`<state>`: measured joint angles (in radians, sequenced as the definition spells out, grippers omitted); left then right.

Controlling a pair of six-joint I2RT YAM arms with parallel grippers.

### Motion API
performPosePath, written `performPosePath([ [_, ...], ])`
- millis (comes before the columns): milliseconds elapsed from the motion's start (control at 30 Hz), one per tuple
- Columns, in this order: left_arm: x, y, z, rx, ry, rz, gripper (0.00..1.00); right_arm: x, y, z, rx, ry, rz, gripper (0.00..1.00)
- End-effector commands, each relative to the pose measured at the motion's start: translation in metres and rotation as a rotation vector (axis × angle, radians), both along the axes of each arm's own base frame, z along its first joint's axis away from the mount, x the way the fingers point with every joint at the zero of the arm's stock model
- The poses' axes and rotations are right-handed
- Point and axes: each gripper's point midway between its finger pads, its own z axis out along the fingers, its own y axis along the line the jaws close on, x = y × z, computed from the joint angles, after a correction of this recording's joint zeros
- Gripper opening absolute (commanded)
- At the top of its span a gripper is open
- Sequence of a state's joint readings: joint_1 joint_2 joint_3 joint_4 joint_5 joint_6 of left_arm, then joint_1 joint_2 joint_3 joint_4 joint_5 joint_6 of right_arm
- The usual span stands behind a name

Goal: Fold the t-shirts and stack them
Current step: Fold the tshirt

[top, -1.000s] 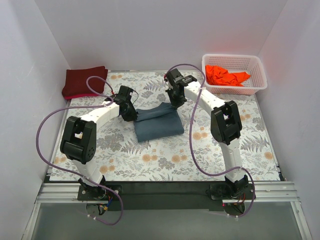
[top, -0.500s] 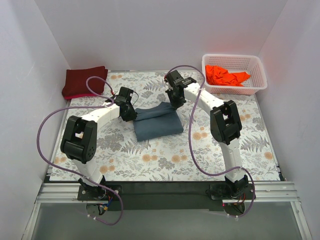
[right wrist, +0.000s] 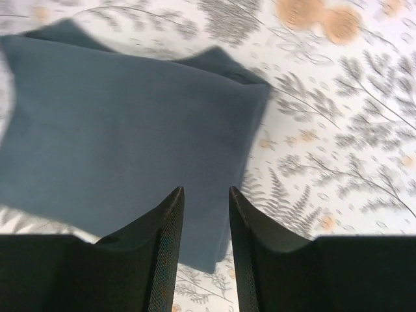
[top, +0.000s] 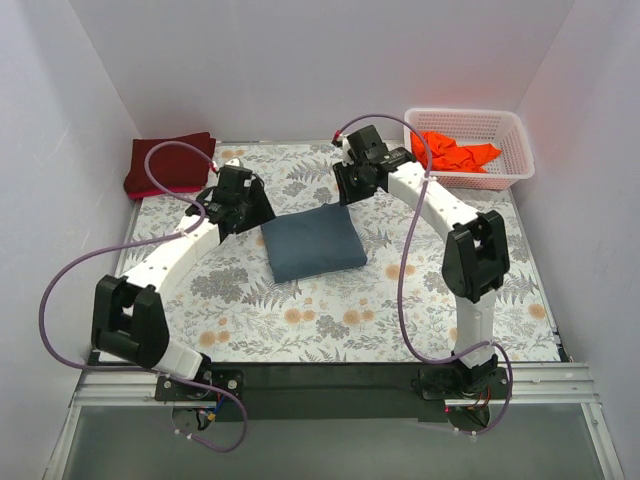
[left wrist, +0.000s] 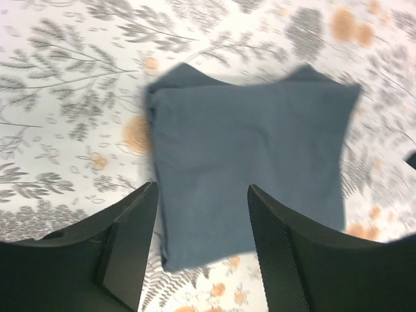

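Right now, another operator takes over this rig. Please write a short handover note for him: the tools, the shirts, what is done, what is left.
Left tool: open, empty, above the blue-grey shirt.
Right tool: open, empty, above the same shirt.
Blue-grey shirt: folded, mid-table. Maroon shirt: folded, far left corner. Orange shirt: crumpled in the white basket, far right.
Done: two shirts folded.
To do: fold the orange one, stack all three.

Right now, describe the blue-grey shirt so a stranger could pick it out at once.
Start at the floral table and look to its middle. The blue-grey shirt lies there, folded into a flat rectangle. It alone is blue-grey: the maroon shirt sits in the far left corner, and the orange shirt is crumpled in the basket.
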<state>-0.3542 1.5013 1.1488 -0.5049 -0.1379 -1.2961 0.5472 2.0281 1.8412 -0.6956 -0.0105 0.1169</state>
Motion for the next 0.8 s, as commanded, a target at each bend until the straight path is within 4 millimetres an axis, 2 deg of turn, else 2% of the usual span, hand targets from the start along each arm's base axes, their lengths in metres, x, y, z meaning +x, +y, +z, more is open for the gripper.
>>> performPosePath([
  [0,-0.018,-0.027,0.005,-0.075,-0.022,-0.153,0.51,-0.017,0.039,0.035,0.224,-0.052,0.204,0.40],
  [33,-0.022,-0.036,0.001,-0.101,-0.012,-0.194,0.45,-0.022,0.043,0.028,0.242,-0.038,0.230,0.39],
  [67,-0.024,-0.037,-0.008,-0.105,0.007,-0.200,0.41,-0.021,0.049,0.031,0.269,-0.050,0.253,0.38],
  [133,-0.018,-0.040,-0.016,-0.111,-0.006,-0.204,0.33,-0.023,0.059,0.026,0.308,-0.028,0.308,0.38],
  [167,-0.009,-0.043,-0.013,-0.121,-0.033,-0.205,0.32,-0.022,0.064,0.024,0.324,-0.024,0.324,0.38],
  [200,-0.004,-0.044,-0.022,-0.121,-0.019,-0.203,0.30,-0.022,0.069,0.016,0.345,0.003,0.344,0.38],
  [233,0.003,-0.044,-0.023,-0.129,-0.025,-0.197,0.28,-0.018,0.074,0.018,0.363,-0.002,0.358,0.38],
  [267,0.012,-0.047,-0.023,-0.145,-0.037,-0.202,0.27,-0.011,0.077,0.010,0.379,0.007,0.355,0.38],
  [333,0.032,-0.046,-0.028,-0.152,-0.038,-0.191,0.26,-0.006,0.084,0.009,0.438,0.029,0.354,0.38],
  [367,0.040,-0.048,-0.029,-0.163,-0.048,-0.199,0.24,0.004,0.083,0.000,0.459,0.041,0.336,0.38],
  [400,0.050,-0.048,-0.026,-0.170,-0.061,-0.195,0.23,0.010,0.087,0.002,0.504,0.034,0.349,0.38],
  [433,0.056,-0.045,-0.045,-0.170,-0.024,-0.186,0.22,0.020,0.082,0.000,0.536,0.050,0.314,0.38],
  [467,0.061,-0.045,-0.049,-0.180,-0.023,-0.187,0.21,0.025,0.080,-0.003,0.559,0.059,0.305,0.38],
  [500,0.065,-0.045,-0.056,-0.192,-0.009,-0.184,0.19,0.027,0.081,-0.016,0.585,0.103,0.298,0.38],
  [533,0.072,-0.036,-0.070,-0.191,0.012,-0.156,0.16,0.036,0.080,-0.019,0.609,0.093,0.288,0.38],
  [567,0.077,-0.032,-0.078,-0.195,0.017,-0.140,0.14,0.044,0.072,-0.038,0.619,0.138,0.237,0.38],
  [633,0.087,-0.023,-0.087,-0.206,0.027,-0.120,0.12,0.058,0.067,-0.047,0.635,0.144,0.213,0.38],
  [667,0.087,-0.020,-0.106,-0.205,0.064,-0.110,0.12,0.067,0.058,-0.062,0.638,0.169,0.168,0.38],
  [767,0.092,-0.014,-0.126,-0.225,0.102,-0.100,0.12,0.084,0.044,-0.075,0.658,0.174,0.110,0.38],
])
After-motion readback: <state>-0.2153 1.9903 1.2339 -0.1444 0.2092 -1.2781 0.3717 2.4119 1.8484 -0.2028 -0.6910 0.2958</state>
